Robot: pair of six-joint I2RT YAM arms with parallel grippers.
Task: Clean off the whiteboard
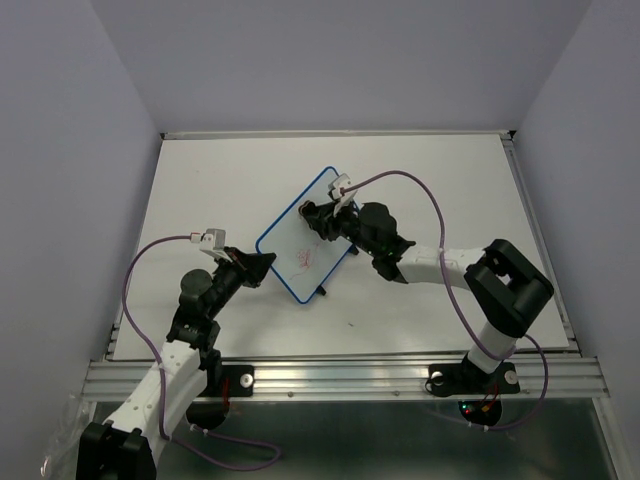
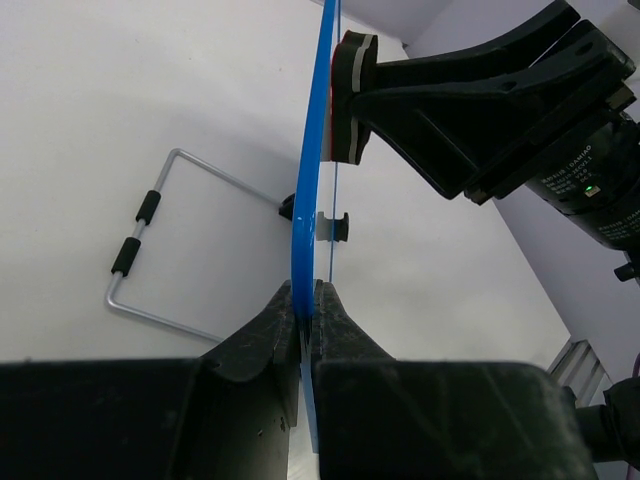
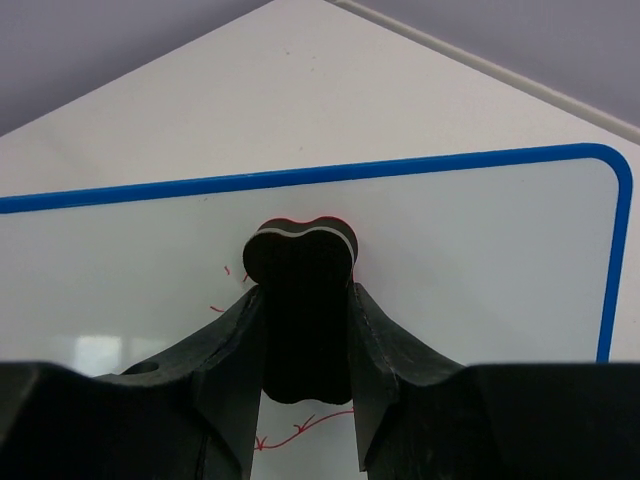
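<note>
The whiteboard sits mid-table, its edge pinched by the left end effector. The right end effector grips an eraser, seemingly pressed to the board. Red marks lie below it, so wipe downward with steady pressure.

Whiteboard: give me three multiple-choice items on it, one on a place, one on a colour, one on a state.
1. Where do the left fingers grip the whiteboard?
A. its blue edge
B. a foot
C. its middle

2. What colour are the scribbles?
A. green
B. red
C. black

3. The right fingers are:
A. open and empty
B. shut on the eraser
C. out of view

Answers: A, the left wrist view shows them pinching the frame; B, red lines cross the board; B, they clamp the eraser's sides.
</note>
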